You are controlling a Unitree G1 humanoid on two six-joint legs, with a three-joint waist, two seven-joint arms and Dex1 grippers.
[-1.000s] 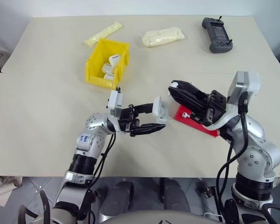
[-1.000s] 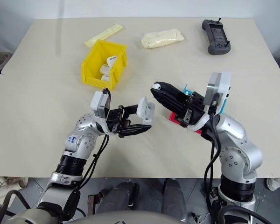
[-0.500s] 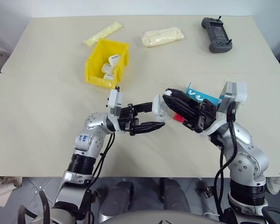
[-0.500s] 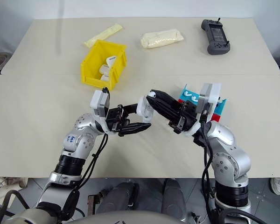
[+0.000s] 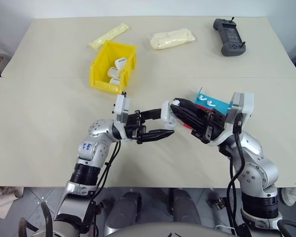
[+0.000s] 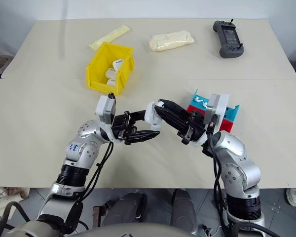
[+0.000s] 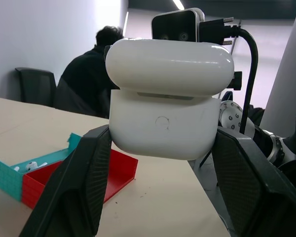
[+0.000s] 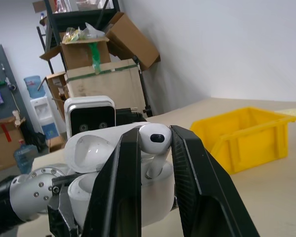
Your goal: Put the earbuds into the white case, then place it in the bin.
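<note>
Beige table, mid-air handover: an earbud hangs right over the open white case.

Above the table (image 5: 49,123), the left gripper (image 5: 160,123) is clenched on the white case (image 7: 165,106), holding it off the surface with the lid flipped up. The right gripper (image 8: 155,148) pinches one earbud (image 8: 154,143) by its head, stem pointing down toward the case's open well; in the right wrist view the stem tip sits just at the mouth. The right arm is the one to finish the move, judged a short push along the stem's axis. More earbuds (image 5: 205,101) lie in the red-and-teal tray (image 5: 222,106) behind it; the yellow bin (image 5: 113,66) stands well apart, nearer the left arm.
</note>
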